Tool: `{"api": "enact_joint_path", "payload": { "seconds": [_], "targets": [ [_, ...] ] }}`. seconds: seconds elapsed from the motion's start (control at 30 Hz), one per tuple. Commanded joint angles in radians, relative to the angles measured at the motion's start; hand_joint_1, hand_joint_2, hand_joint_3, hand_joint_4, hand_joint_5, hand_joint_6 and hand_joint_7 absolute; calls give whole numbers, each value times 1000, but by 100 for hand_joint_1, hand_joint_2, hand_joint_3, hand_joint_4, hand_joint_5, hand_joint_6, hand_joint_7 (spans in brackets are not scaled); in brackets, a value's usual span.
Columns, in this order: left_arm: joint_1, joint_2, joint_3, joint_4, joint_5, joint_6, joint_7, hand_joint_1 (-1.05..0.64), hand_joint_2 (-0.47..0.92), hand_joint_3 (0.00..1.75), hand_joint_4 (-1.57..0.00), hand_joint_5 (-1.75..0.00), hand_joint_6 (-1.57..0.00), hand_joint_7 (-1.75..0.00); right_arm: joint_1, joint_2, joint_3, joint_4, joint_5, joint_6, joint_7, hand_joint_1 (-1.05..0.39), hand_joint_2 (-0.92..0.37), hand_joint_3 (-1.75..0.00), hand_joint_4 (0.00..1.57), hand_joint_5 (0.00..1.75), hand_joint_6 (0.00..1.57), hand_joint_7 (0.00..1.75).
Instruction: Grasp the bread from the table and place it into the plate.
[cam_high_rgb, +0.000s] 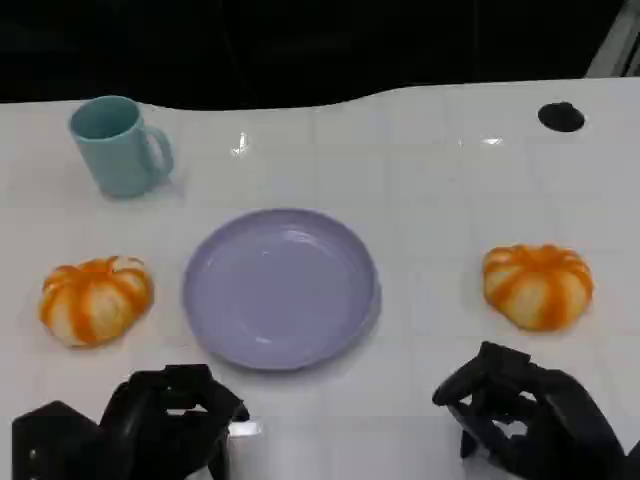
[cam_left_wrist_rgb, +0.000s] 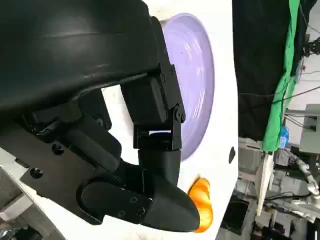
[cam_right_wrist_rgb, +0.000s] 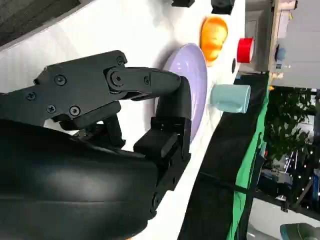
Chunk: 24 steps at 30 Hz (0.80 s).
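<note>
A: From the head view, what is on the table (cam_high_rgb: 430, 170)?

B: A lilac plate (cam_high_rgb: 281, 288) sits in the middle with nothing on it. One orange-and-white bread roll (cam_high_rgb: 95, 299) lies to its left, a second bread roll (cam_high_rgb: 537, 285) to its right, both on the bare table and well apart from the plate. A pale blue mug (cam_high_rgb: 120, 146) stands at the far left, and a small black disc (cam_high_rgb: 561, 116) lies at the far right.

A: And the hands?

B: The left robot hand (cam_high_rgb: 165, 420) hovers near the front edge, below the left roll, fingers curled in around nothing. The right robot hand (cam_high_rgb: 520, 405) is at the lower right, just short of the other roll — its fingers are also curled, with nothing in them.

A: What does the left wrist view add?

B: The left robot hand (cam_left_wrist_rgb: 145, 150) takes up most of it, fingers bent and holding nothing. Past them is the plate (cam_left_wrist_rgb: 197, 80), and an orange roll (cam_left_wrist_rgb: 202, 202) lies beyond the fingertips on the white table (cam_left_wrist_rgb: 222, 125).

A: The right wrist view?

B: The right robot hand (cam_right_wrist_rgb: 145, 115) has its fingers folded in, holding nothing. Behind it is the plate (cam_right_wrist_rgb: 197, 70), then a roll (cam_right_wrist_rgb: 214, 37), the blue mug (cam_right_wrist_rgb: 231, 98) — and a red object (cam_right_wrist_rgb: 245, 50) I cannot identify.
</note>
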Motion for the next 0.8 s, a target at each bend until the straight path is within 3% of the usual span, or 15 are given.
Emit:
{"api": "enact_joint_path", "payload": {
  "seconds": [0.03,0.8],
  "targets": [
    [-1,18,5,10,4,-16,-7,-105,69,36,-157,-121,-144,-68,-5,-8,-5,3,1,-11,1,-45,-92,-39,73,168,70,135],
    [-2,18,5,5,0,-7,-6,-105,68,35,-157,-121,-143,-69,-4,-3,-5,3,1,-10,5,-44,-92,-38,72,169,71,135]
  ]
}}
